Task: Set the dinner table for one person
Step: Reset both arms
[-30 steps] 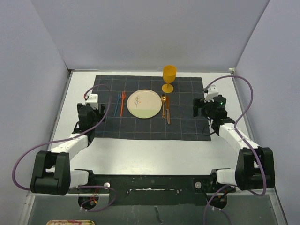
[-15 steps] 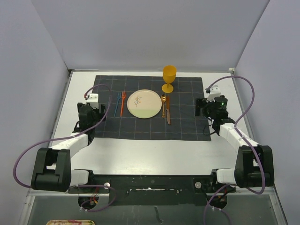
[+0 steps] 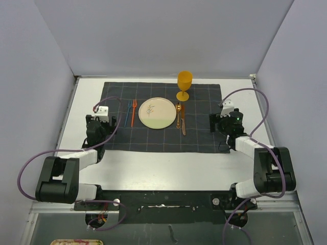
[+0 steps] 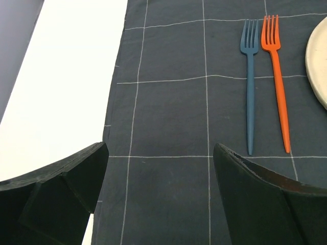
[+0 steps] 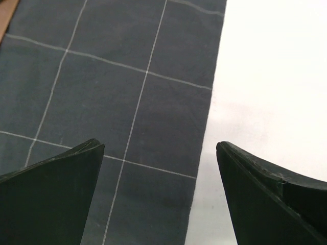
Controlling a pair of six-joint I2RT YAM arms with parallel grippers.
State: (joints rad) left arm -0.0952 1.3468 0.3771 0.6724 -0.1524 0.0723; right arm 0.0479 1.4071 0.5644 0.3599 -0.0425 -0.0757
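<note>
- Nearest, the left gripper (image 4: 158, 168) is held spread and empty over the left edge of a dark grey gridded cloth (image 4: 168, 112).
- Likewise, the right gripper (image 5: 159, 163) is parted, nothing grasped, over the cloth's right edge.
- Beneath both, the dinner table (image 3: 163, 166) is seen, flat, white and rectangular.
- Farther on, a blue fork (image 4: 249, 87), an orange fork (image 4: 277, 87), a plate (image 3: 157, 113) and a goblet (image 3: 184, 85) are laid on the cloth.
- Pale grey walls (image 3: 163, 35) are set around the table.
</note>
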